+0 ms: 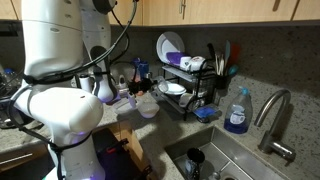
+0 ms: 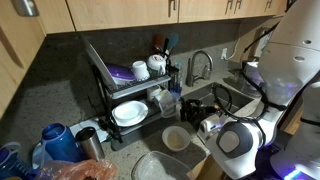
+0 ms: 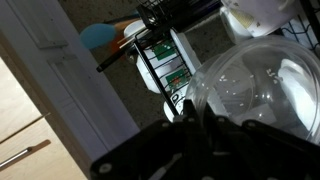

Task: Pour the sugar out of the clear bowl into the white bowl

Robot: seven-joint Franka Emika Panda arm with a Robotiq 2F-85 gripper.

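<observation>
Roughly halfway, at a guess: picked up and raised, not yet shown emptied.

Start with the white arm [image 1: 55,100], filling the foreground in front of the black wire rack [image 1: 185,80] and reaching in toward its lower shelf. Note the sink [image 1: 235,160] off to the side of the rack, taking no part in this.

Find the white bowl [image 2: 177,139] on the counter just in front of the rack, upright and waiting to receive. Looks to have a beige layer inside in an exterior view, but is too small there to be sure. The pale curve at the top corner of the wrist view [image 3: 262,12] is a mug on the rack.

Find the clear bowl [image 2: 168,102] off the counter, hanging in front of the rack's lower shelf and just above the white bowl. Fills much of the wrist view [image 3: 255,95], close against the dark fingers and seemingly tipped toward the white bowl, though the angle cannot be read with confidence.

Read the gripper [image 3: 195,112] as closed on the clear bowl's rim and carrying it. The gap between the fingers is narrow.

Cannot pick out the sugar for certain anywhere: pale patches inside the clear bowl could equally be glare.

Left to do, on this judgement: tip further over the white bowl until emptied, then set the clear bowl down in front of the rack.
</observation>
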